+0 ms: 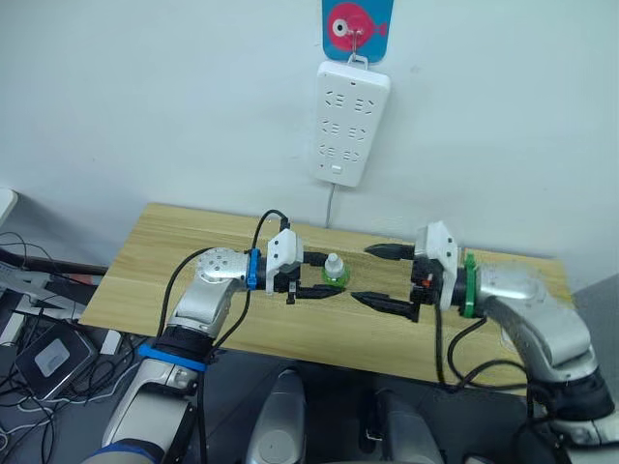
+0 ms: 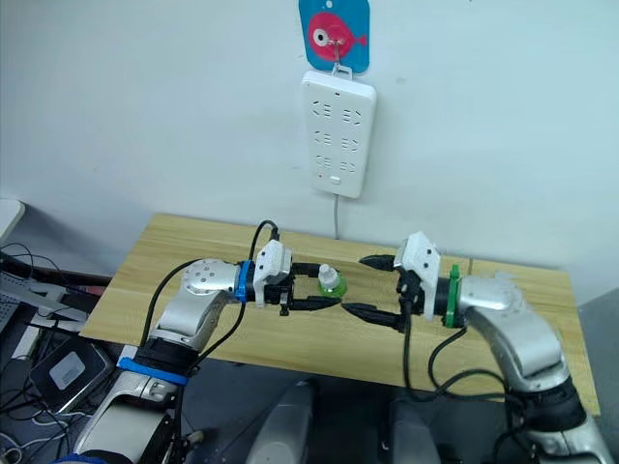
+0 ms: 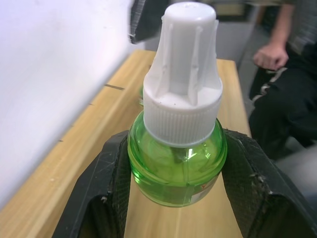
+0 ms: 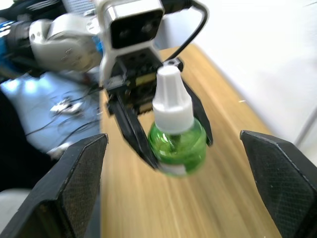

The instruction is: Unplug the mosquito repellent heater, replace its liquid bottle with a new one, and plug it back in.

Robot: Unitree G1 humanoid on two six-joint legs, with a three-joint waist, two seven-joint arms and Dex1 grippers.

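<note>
The left gripper (image 1: 311, 275), at centre frame in the head views, is clamped on the new bottle (image 1: 334, 271), a green bottle with its white screw cap (image 3: 184, 74) on. In the left wrist view both black fingers (image 3: 101, 193) press the round body below the cap, leaving the cap free. Judgement: this grip presents the cap to the other arm for unscrewing.

The right gripper (image 1: 390, 277), just right of centre, faces the bottle with its fingers (image 4: 79, 173) spread wide apart and holding nothing. The bottle sits between them in the right wrist view, not touching either.

The bottle is held well above the wooden table (image 1: 155, 246). The white power strip (image 1: 349, 121) hangs on the wall at upper centre. A person's hand (image 3: 270, 54) appears at upper right of the left wrist view.
</note>
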